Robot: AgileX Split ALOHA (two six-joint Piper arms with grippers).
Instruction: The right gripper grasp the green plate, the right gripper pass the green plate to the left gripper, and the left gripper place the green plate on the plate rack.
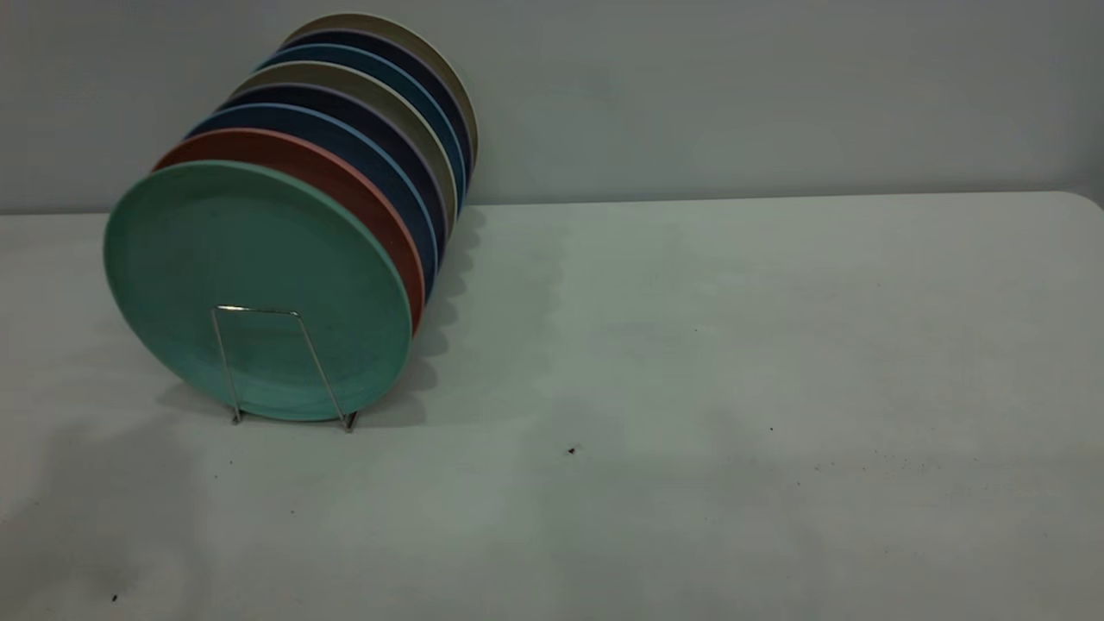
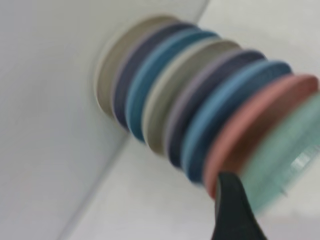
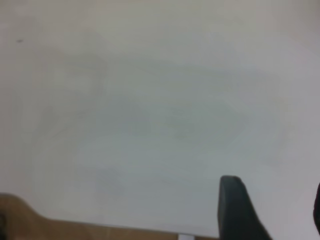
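- The green plate [image 1: 257,289] is standing on its edge at the left of the exterior view, at the very front of a row of plates.
- The plate rack [image 1: 285,366] is holding it up. One thin wire loop is showing in front of the plate, near its bottom.
- A salmon-pink plate [image 1: 362,185] is sitting right behind it, then blue plates [image 1: 379,155] and pale ones going back toward the upper right.
- The whole row is resting on the pale worktop [image 1: 733,388]. The right side of the worktop is showing only a few dark specks.
- No arm is showing in the exterior view.
- In the left wrist view, the left gripper [image 2: 235,212] is showing as a dark finger at the bottom edge, close to the green plate [image 2: 287,155] but not holding it. I cannot tell if it is wide or narrow.
- In the right wrist view, the right gripper [image 3: 272,210] is hanging over bare worktop, holding nothing. Its two dark fingers are sitting apart, so it looks open.
- The plate is in the rack, so the job looks finished. Nothing seems to be left but pulling the arms away.
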